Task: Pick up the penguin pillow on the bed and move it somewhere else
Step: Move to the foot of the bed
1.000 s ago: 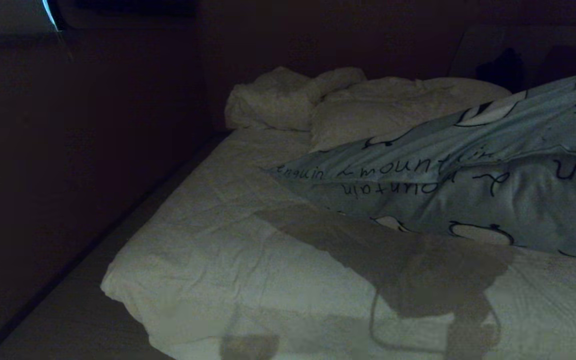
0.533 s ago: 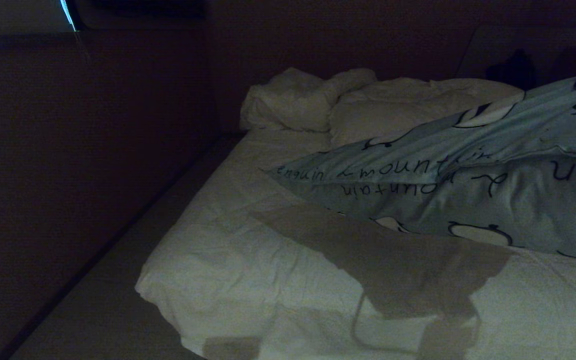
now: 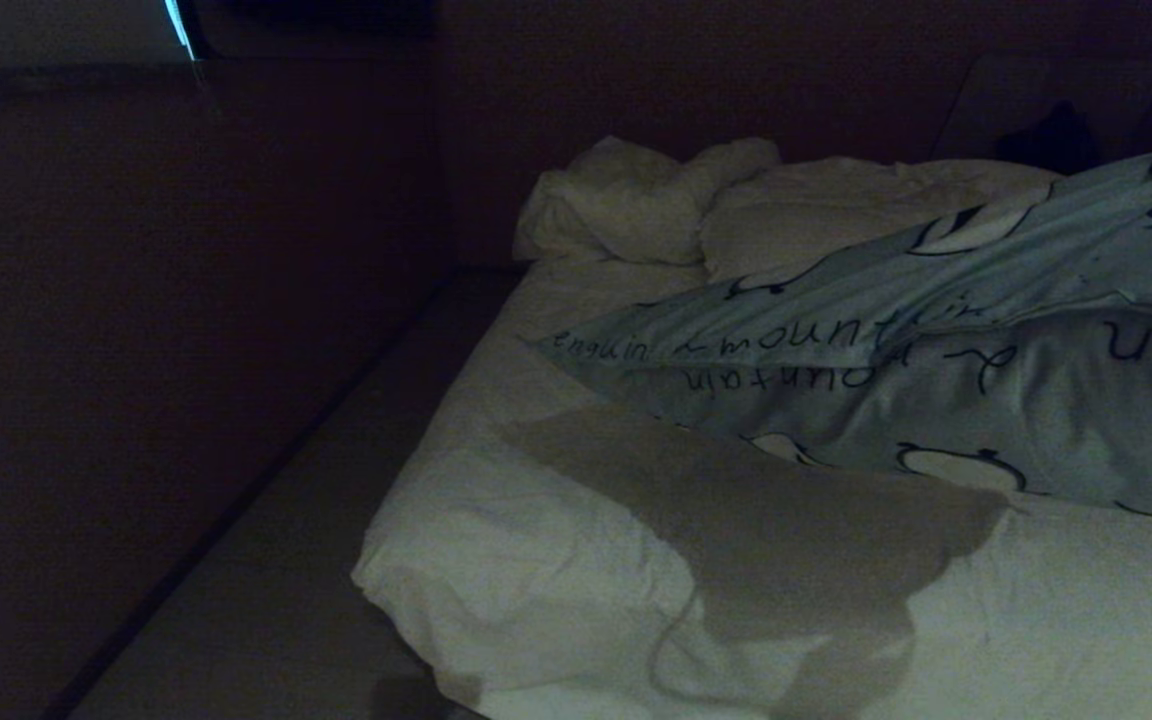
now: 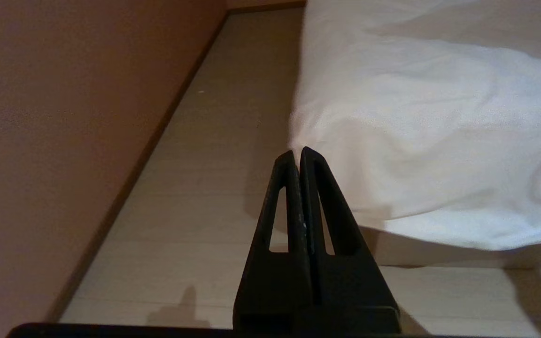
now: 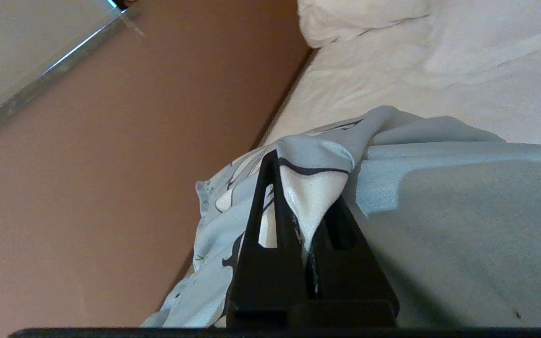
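Penguin pillow [image 3: 936, 370], one of its kind, hangs lifted above the right part of the bed [image 3: 556, 520], its lettered edge sloping down toward the bed's middle and casting a shadow on the white duvet. One right end effector [image 5: 294, 188] has its two fingers pinched tight on a fold of the pillow's fabric. One left end effector [image 4: 297, 152] sits empty with its fingers pressed together, low over the floor [image 4: 195, 211] just beside the bed's near left corner. Two white pillows [image 3: 636, 200] lie bunched at the bed's far edge.
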You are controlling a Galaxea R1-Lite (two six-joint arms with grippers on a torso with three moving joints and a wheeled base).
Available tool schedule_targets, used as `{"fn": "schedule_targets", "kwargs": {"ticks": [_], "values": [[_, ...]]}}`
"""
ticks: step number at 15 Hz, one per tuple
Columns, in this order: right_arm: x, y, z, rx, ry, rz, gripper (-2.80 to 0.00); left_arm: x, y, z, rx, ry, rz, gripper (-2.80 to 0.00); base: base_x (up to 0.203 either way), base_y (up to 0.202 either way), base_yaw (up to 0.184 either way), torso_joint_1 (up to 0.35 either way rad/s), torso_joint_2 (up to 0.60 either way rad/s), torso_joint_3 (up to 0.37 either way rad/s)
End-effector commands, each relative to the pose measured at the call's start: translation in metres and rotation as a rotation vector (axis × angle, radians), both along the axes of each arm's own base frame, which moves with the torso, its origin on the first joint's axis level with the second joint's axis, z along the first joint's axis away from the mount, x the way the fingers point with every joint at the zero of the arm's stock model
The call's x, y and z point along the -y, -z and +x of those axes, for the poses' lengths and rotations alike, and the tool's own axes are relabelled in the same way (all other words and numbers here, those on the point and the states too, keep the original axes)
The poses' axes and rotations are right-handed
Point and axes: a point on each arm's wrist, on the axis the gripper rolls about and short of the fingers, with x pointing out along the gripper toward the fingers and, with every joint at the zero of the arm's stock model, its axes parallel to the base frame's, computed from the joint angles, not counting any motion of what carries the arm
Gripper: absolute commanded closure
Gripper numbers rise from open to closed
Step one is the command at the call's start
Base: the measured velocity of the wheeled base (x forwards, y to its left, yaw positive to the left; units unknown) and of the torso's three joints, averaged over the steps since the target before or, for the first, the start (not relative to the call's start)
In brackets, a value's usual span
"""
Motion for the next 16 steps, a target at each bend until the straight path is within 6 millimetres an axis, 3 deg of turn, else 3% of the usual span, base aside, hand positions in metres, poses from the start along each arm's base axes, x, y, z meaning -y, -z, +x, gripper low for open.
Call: {"fn": "schedule_targets", "kwargs": {"ticks": [1,8,16], "values": [[-0.0001,0.0,0.0,-0.001,-0.003,0.002,0.0,0.0,0.0005,0.0,0.0,0.0,0.0,0.0,0.0,0.198,0.0,0.002,0.0,0.005],[-0.0001,-0.0002,-0.0005,0.001,-0.002,0.002,0.0,0.0,0.0005,0.0,0.0,0.001,0.002,0.0,0.0,0.176,-0.001,0.001,0.01,0.003],[-0.0001,-0.0002,-0.0005,0.001,-0.003,0.003,0.0,0.0,0.0001,0.0,0.003,0.0,-0.015,0.0,0.032,0.0,0.0,-0.003,0.0,0.001]]}}
